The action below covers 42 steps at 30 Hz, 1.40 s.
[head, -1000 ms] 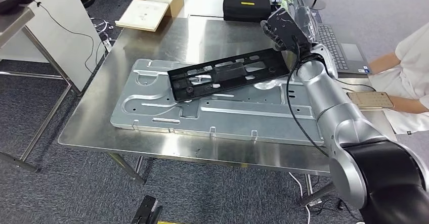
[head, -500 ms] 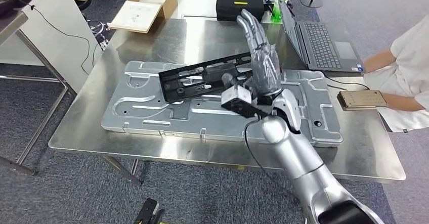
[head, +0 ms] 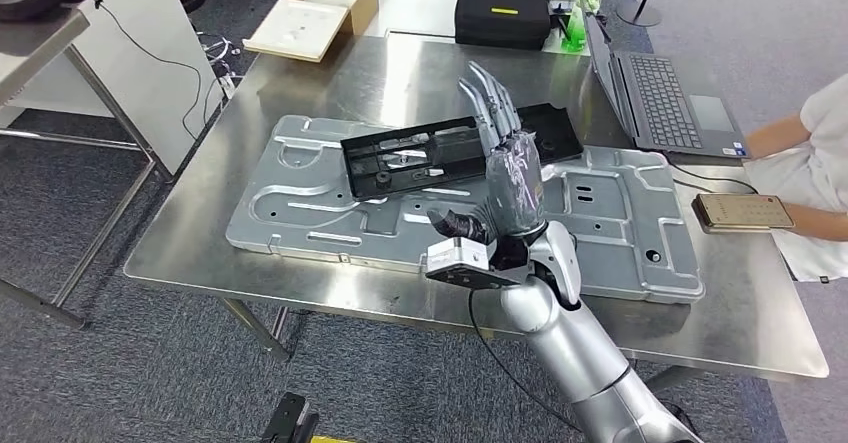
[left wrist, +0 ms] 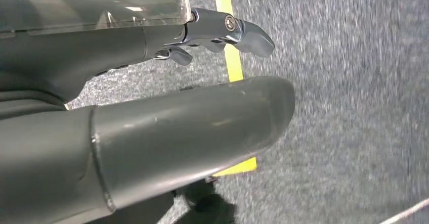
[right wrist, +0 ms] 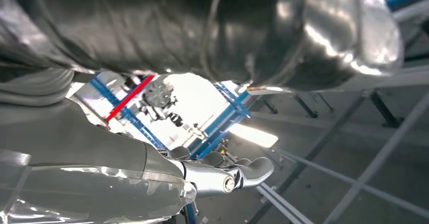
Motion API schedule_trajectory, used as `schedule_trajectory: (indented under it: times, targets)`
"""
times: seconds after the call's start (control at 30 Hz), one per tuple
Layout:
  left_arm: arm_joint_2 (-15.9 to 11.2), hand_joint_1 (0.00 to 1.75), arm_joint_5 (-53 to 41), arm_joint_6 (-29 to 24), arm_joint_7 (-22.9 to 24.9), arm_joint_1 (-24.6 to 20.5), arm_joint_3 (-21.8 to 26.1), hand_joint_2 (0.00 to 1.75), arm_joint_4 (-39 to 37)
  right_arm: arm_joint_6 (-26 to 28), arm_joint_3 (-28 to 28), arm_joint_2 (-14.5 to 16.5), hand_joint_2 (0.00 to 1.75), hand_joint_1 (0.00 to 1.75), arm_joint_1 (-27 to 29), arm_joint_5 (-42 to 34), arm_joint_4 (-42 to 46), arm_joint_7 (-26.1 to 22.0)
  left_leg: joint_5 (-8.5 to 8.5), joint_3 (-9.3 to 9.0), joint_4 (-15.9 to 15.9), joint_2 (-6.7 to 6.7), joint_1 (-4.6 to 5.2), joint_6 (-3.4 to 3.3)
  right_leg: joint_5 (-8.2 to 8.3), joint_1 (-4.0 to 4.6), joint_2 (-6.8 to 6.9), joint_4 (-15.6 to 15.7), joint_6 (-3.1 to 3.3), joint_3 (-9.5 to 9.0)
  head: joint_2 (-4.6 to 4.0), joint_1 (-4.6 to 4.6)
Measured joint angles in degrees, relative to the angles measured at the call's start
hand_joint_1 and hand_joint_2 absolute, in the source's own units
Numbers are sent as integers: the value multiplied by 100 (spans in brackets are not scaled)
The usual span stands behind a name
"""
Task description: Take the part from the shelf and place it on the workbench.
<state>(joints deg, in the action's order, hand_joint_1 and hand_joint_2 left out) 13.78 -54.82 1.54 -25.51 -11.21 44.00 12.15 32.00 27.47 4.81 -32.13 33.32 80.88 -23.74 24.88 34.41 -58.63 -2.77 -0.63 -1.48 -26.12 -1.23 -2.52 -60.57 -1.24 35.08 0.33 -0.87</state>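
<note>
The long black plastic part [head: 420,153] lies flat on a large grey stamped metal panel [head: 300,193] on the steel workbench [head: 190,253]. My right hand [head: 510,178] is raised above the panel's near side with its fingers stretched straight up and apart, holding nothing. It hides a short stretch of the part right of its middle. In the right wrist view the right hand's fingers [right wrist: 243,171] stand free against the ceiling. My left hand [left wrist: 152,107] hangs over the grey carpet, fingers apart and empty.
A laptop [head: 660,93], a black case [head: 503,13] and a green bottle [head: 575,23] sit at the back right. A person in white [head: 810,153] sits at the right beside a phone [head: 742,211]. A cardboard box [head: 315,8] lies behind the bench.
My right hand moved away from the part's right end and drew back toward me, fingers now pointing up. The part stays on the panel. The camera shifted slightly.
</note>
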Motion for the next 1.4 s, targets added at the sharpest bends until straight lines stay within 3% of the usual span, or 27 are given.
schedule_trajectory:
  times: [0.03,0.1,0.17,0.27,0.33,0.37,0.47,0.53,0.6,0.67,0.73,0.8,0.83,0.87,0.93,1.0,1.07,1.13,1.2,1.27,1.33,1.37,1.4]
  targets:
    - [-1,0,0,-4,4,2,0,0,0,32,1,-2,0,0,64,-22,33,-20,-4,13,-1,-33,0,36,-4,13,-37,96,23,-44,0,0]
    - [-4,0,0,-7,13,9,0,0,0,73,3,-6,0,0,167,-50,86,-47,-17,33,12,-93,-8,113,17,23,38,122,85,-48,0,1]
    - [-5,0,-1,-7,16,14,0,0,0,89,3,-4,0,0,211,-56,127,-57,85,101,-123,-24,-7,168,46,4,126,174,170,-69,0,8]
    - [-5,0,-13,-5,20,7,0,0,-1,96,3,-2,0,0,253,-59,158,-61,588,541,-1085,177,-7,212,51,20,286,198,250,-81,0,22]
    - [-6,0,-15,-5,21,14,0,0,0,95,3,-1,0,0,289,-58,160,-62,730,770,-1576,220,-9,223,40,45,399,190,262,-80,0,22]
    - [-7,0,-13,-5,22,18,0,0,0,93,3,-1,0,0,296,-53,162,-65,639,729,-1505,237,-8,218,32,52,453,184,261,-82,0,22]
    - [-8,0,-1,-5,22,5,0,0,0,82,3,-1,0,0,261,-4,188,-72,149,174,-425,477,26,154,-7,77,601,149,219,-98,0,22]
    - [-7,0,6,-5,24,-12,0,0,0,69,3,-2,0,0,220,38,209,-66,61,1,-48,590,67,82,-26,108,683,128,174,-103,0,20]
    - [-5,0,11,-7,26,-9,0,0,0,59,7,-2,0,0,190,77,219,-54,40,8,-25,482,75,17,-33,120,777,134,125,-117,0,17]
    - [-2,0,12,-11,26,2,0,0,0,57,13,-2,0,0,162,95,236,-42,1,4,10,372,53,-47,-128,96,697,33,58,-95,0,17]
    - [1,0,10,-18,26,-6,0,0,0,56,17,-7,0,0,137,97,252,-34,-29,7,34,281,31,-104,-430,65,445,-453,3,115,0,16]
    - [1,0,10,-21,27,-9,0,0,0,56,19,-19,0,0,143,109,255,-31,-38,21,33,173,32,-130,-749,57,308,-1166,-19,462,0,16]
    - [1,0,10,-20,28,-1,0,0,0,56,20,-25,0,0,152,124,255,-26,-40,26,30,110,35,-133,-788,55,291,-1377,-21,573,0,17]
    - [1,0,10,-20,29,7,0,0,0,55,23,-28,0,0,156,148,255,-22,-41,27,26,44,37,-134,-712,54,280,-1379,-13,584,0,17]
    - [4,0,8,-20,31,11,-2,0,0,52,36,-31,0,0,142,194,257,-12,-44,24,16,-90,38,-128,-316,55,193,-795,31,313,0,17]
    - [21,0,5,-20,30,0,-4,0,-1,48,50,-31,0,0,115,215,261,-3,-54,42,4,-210,40,-93,-46,53,-27,-105,86,-10,0,16]
    - [34,0,4,-20,29,-8,-4,0,-2,40,60,-31,0,0,99,224,262,12,-74,76,9,-312,19,-22,-21,73,-117,137,112,-109,0,15]
    - [32,0,8,-21,28,0,-4,0,-2,27,77,-31,0,0,83,230,262,26,-82,95,20,-369,1,52,8,74,-3,197,146,-135,0,15]
    - [29,0,14,-21,27,4,-4,0,-2,6,97,-30,0,0,65,241,262,33,55,187,-177,-162,19,108,42,44,126,282,209,-189,0,34]
    - [28,0,16,-22,26,-10,-4,0,-2,-9,103,-30,0,0,65,250,261,36,393,488,-816,126,16,150,47,42,273,318,252,-217,0,52]
    - [28,0,15,-22,26,-10,-4,0,-2,-10,104,-31,0,0,76,250,260,36,626,812,-1467,218,-9,188,33,49,423,313,262,-218,0,54]
    - [26,0,16,-22,27,-2,-4,0,-2,-10,105,-31,0,0,80,250,260,36,593,852,-1539,238,-18,202,22,49,494,307,256,-219,0,54]
    - [23,0,16,-23,27,4,-4,0,-2,-10,107,-31,0,0,80,251,260,36,453,767,-1373,266,-24,209,8,47,561,298,245,-225,0,55]
